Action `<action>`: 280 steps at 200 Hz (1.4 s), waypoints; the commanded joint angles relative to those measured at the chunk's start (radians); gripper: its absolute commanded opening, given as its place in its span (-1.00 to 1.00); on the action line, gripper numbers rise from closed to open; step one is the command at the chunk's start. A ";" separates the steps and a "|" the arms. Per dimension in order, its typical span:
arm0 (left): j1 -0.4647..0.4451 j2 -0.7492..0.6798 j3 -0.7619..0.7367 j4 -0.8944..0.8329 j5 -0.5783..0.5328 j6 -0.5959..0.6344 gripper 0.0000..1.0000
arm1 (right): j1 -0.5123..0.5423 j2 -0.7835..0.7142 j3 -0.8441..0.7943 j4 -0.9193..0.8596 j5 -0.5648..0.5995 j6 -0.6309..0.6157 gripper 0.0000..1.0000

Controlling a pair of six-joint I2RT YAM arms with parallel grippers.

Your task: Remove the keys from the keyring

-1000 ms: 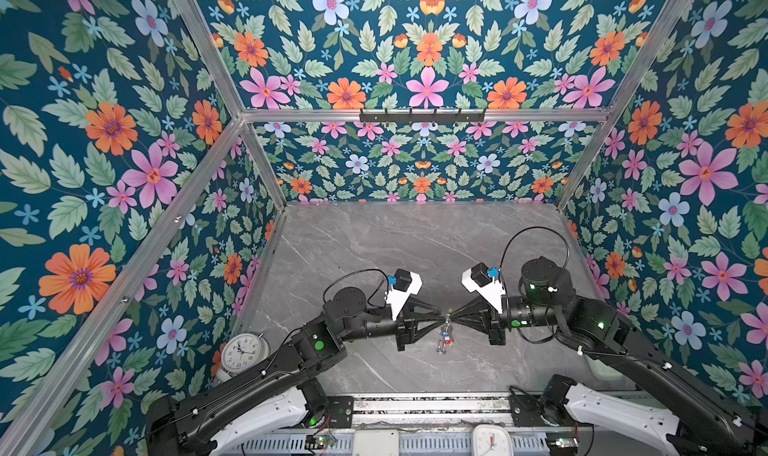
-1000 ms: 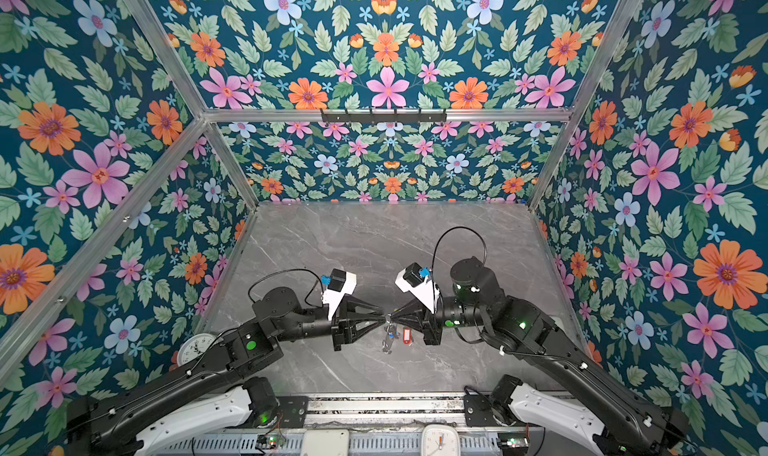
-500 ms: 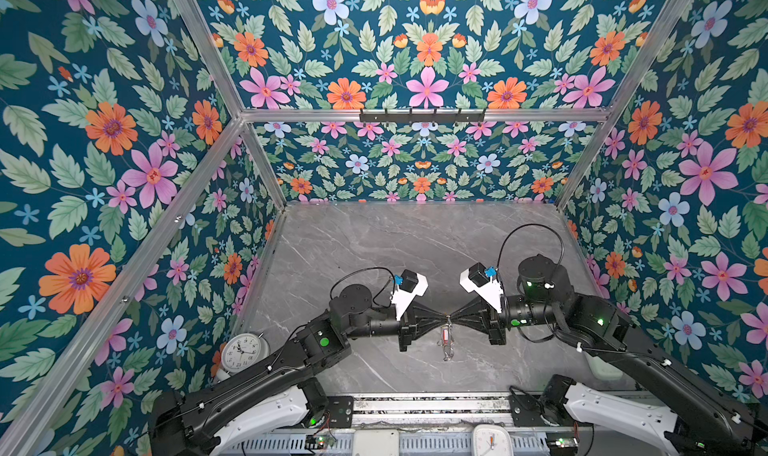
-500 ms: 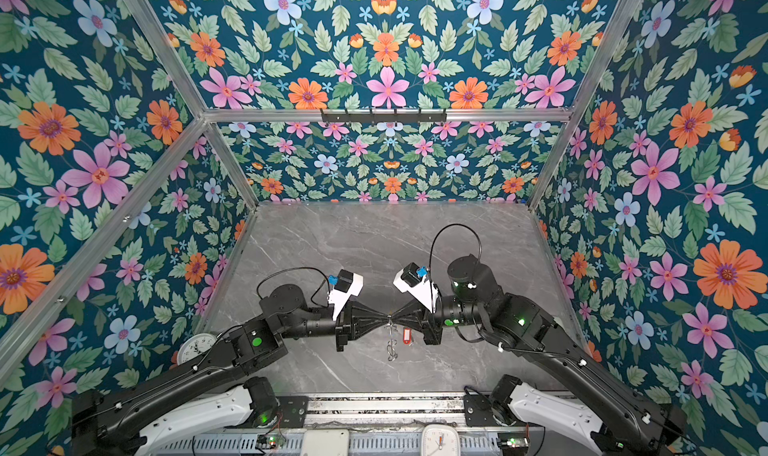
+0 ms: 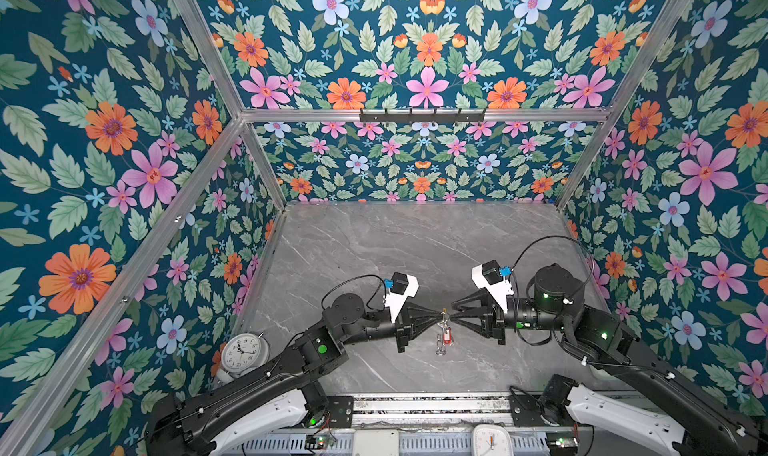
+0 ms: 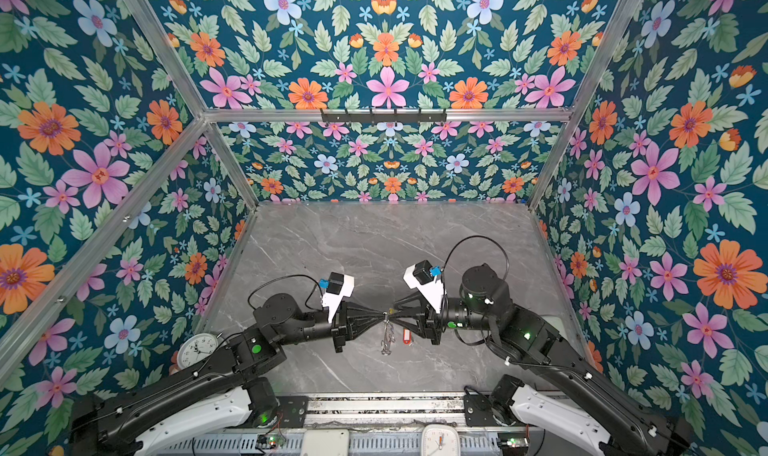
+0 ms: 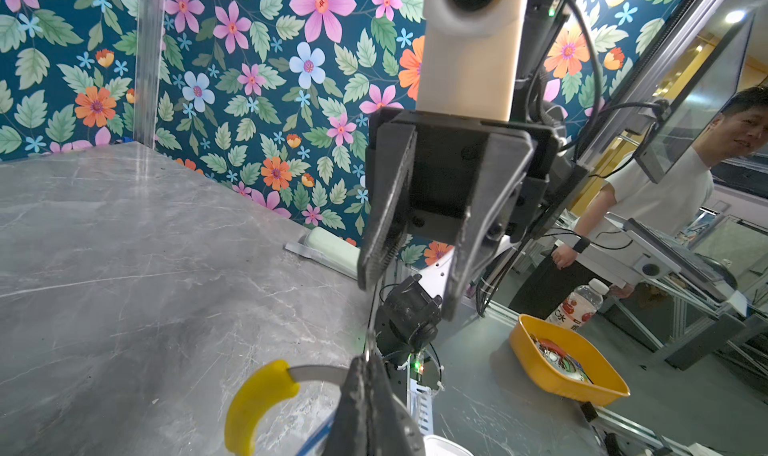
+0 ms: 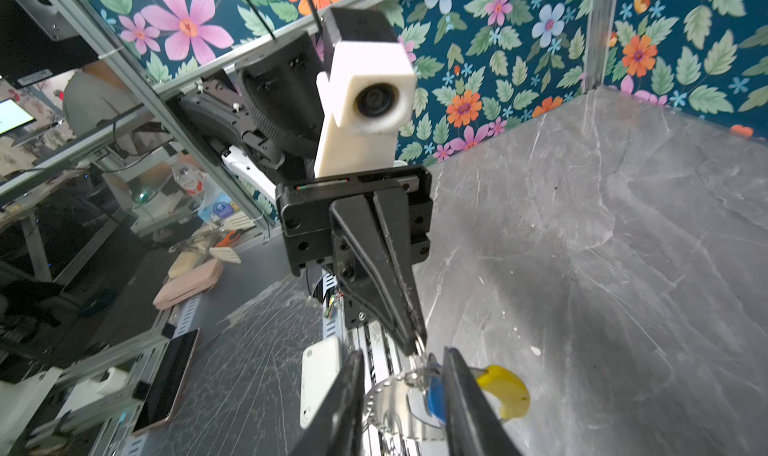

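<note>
In view are 2 black parallel grippers, the left gripper [image 5: 440, 316] and the right gripper [image 7: 409, 294], and 1 thin silver wire keyring [image 7: 316, 373] with 1 curved yellow plastic sleeve [image 7: 253, 400]. There are 2 plastic key tags, 1 red tag [image 5: 447, 336] and 1 blue tag [image 8: 434, 393]; the small silver keys cannot be counted. 2 white-faced clocks show, 1 round clock [image 5: 243, 349] and 1 rounded-square clock [image 5: 490, 439].

Bright, even light; wrist views distort edgeward.
</note>
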 commanded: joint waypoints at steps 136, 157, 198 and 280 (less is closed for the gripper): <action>0.001 -0.008 -0.171 0.533 -0.152 -0.144 -1.00 | 0.031 0.001 -0.223 0.546 0.038 0.261 -0.43; 0.001 0.001 -0.172 0.542 -0.150 -0.149 -1.00 | 0.033 0.003 -0.224 0.550 0.040 0.261 -0.58; 0.001 0.016 -0.176 0.554 -0.150 -0.158 -1.00 | 0.036 0.010 -0.227 0.553 0.036 0.262 -0.74; 0.002 0.036 -0.177 0.565 -0.147 -0.170 -1.00 | 0.038 0.013 -0.227 0.542 0.034 0.253 -1.00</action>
